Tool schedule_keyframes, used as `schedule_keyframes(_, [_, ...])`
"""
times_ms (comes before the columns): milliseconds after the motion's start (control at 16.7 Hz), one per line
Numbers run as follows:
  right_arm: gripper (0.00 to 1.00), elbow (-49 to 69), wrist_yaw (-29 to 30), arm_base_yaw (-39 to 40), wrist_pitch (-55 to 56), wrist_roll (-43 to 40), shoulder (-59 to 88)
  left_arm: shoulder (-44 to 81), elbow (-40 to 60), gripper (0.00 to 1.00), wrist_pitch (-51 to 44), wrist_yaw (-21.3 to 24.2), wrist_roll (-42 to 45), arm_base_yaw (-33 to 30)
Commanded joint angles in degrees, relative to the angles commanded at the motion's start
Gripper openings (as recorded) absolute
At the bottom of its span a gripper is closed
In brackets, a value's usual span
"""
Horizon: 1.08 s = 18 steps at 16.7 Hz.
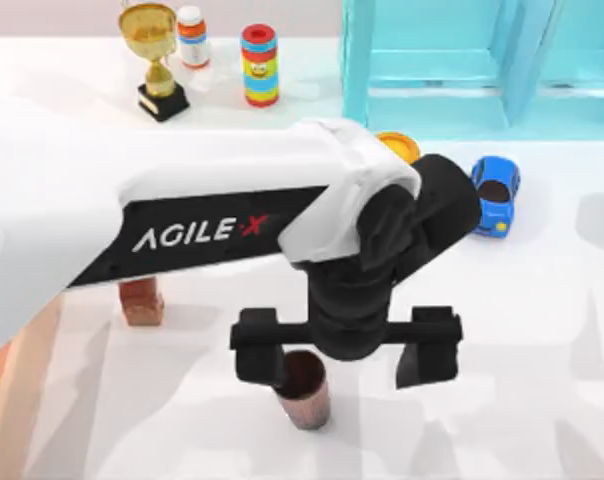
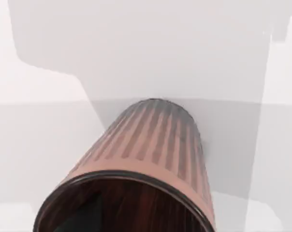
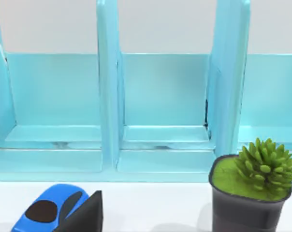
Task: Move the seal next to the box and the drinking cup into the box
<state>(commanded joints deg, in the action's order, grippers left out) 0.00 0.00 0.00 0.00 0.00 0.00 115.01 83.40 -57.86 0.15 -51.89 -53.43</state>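
Note:
The drinking cup (image 1: 304,392) is dark brown and tapered, and it stands upright on the white table near the front. In the left wrist view the cup (image 2: 151,150) is very close, with ribbed sides and a dark inside. My left gripper (image 1: 344,368) hangs open right over it, jaws spread wide, and the cup sits just inside the finger (image 1: 258,352) on the left. The seal (image 1: 142,300), a reddish-brown block, stands to the left, partly under my left arm. A strip of the box (image 1: 10,400) shows at the table's left edge. My right gripper (image 3: 87,216) faces the shelf.
At the back left stand a gold trophy (image 1: 154,60), a small bottle (image 1: 192,35) and a striped cylinder (image 1: 259,65). A turquoise shelf unit (image 1: 462,70) fills the back right, with a blue toy car (image 1: 494,195) and a yellow-topped item (image 1: 400,147) before it. A potted plant (image 3: 252,188) stands by the shelf.

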Motion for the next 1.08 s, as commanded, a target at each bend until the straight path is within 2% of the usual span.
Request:
schedule_keyframes(360, [1.0, 0.0, 0.0, 0.0, 0.0, 0.0, 0.0, 0.85, -2.27, 1.0, 2.55, 0.01, -0.05, -0.06])
schedule_keyframes(1080, [1.0, 0.0, 0.0, 0.0, 0.0, 0.0, 0.0, 0.85, -2.27, 0.1, 2.55, 0.01, -0.05, -0.06])
